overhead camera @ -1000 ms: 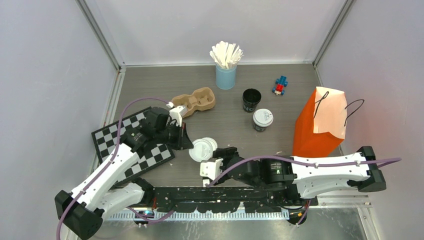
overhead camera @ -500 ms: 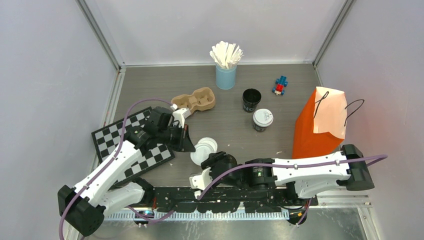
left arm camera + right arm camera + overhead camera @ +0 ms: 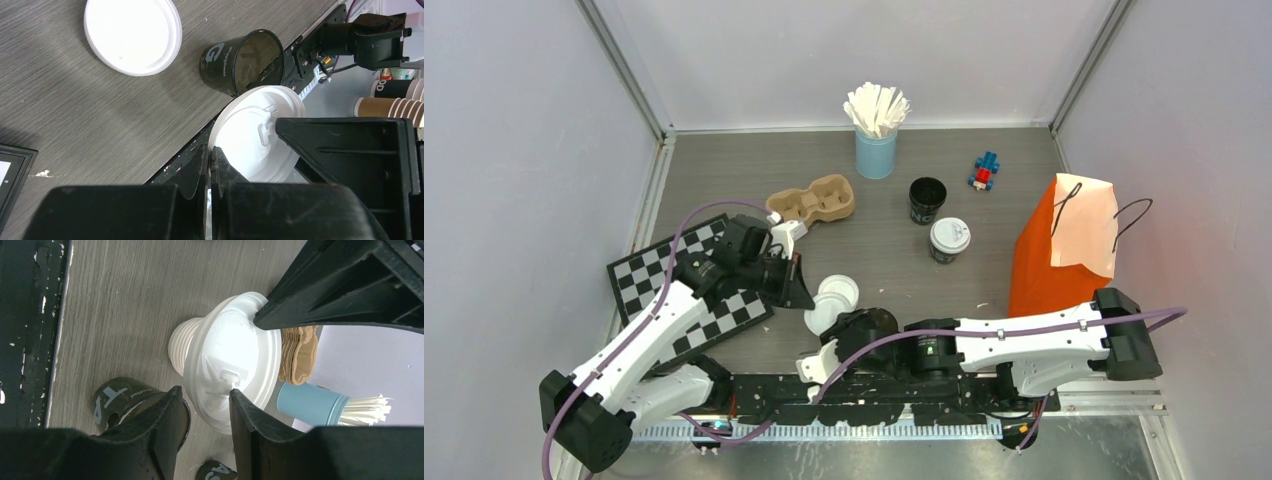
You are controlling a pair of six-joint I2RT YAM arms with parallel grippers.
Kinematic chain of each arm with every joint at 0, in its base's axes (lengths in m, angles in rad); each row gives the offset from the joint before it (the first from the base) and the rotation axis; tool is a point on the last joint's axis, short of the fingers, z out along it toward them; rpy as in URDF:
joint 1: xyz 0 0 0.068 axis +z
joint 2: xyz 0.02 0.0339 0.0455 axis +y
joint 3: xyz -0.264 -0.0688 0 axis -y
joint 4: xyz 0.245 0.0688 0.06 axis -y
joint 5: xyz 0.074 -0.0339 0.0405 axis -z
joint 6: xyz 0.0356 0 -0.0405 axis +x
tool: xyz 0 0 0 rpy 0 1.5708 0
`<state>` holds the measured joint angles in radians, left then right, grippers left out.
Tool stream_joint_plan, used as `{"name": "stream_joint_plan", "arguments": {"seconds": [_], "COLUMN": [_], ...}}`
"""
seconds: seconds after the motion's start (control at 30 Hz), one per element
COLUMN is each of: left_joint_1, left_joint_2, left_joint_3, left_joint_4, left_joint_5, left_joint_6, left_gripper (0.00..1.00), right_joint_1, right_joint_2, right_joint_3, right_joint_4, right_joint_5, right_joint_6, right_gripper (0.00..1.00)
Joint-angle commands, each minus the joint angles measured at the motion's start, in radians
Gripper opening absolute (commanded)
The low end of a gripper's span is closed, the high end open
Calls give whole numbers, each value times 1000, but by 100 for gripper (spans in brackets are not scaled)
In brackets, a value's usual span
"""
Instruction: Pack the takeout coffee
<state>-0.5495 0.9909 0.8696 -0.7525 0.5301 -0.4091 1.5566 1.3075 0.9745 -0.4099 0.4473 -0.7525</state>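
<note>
My left gripper (image 3: 212,150) is shut on the rim of a white sip lid (image 3: 255,135), held tilted above a stack of white lids (image 3: 822,316). Just beyond it a lidless black coffee cup (image 3: 242,62) stands near the table's front edge. My right gripper (image 3: 205,397) is partly open at the held lid, and the gap between the fingers is narrowing. From above, this gripper (image 3: 856,326) hides most of the cup. Farther back stand an open black cup (image 3: 927,200) and a lidded one (image 3: 949,240).
A brown cardboard cup carrier (image 3: 812,200) lies behind the left gripper. An orange paper bag (image 3: 1064,250) stands at the right. A light-blue cup of stirrers (image 3: 876,150) and a small toy (image 3: 985,172) are at the back. A checkerboard (image 3: 649,275) lies on the left.
The right gripper has moved left toward the table's near edge, and its jaws have narrowed. The left gripper has shifted slightly toward the near edge with the lid still in it.
</note>
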Motion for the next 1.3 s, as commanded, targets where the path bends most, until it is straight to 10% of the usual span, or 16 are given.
{"name": "stream_joint_plan", "arguments": {"seconds": [0.0, 0.2, 0.67, 0.93, 1.27], "left_joint_1": [2, 2, 2, 2, 2], "left_joint_2": [2, -6, -259, -423, -489], "left_joint_3": [52, 75, 122, -61, -149], "left_joint_4": [-14, -13, 164, 297, 361], "left_joint_5": [40, 23, -328, -74, 382], "left_joint_6": [18, 10, 63, 345, 778], "left_gripper": [0, 5, 67, 68, 70], "right_joint_1": [-1, -3, -173, -507, -572], "right_joint_2": [12, 18, -169, -325, -323], "right_joint_3": [54, 46, -12, -59, -40], "right_joint_4": [32, 53, 150, 126, 53], "right_joint_5": [-1, -31, -175, -745, -1147], "right_joint_6": [-34, 8, 660, 1061, 1137], "right_gripper": [42, 1, 0, 3, 1]}}
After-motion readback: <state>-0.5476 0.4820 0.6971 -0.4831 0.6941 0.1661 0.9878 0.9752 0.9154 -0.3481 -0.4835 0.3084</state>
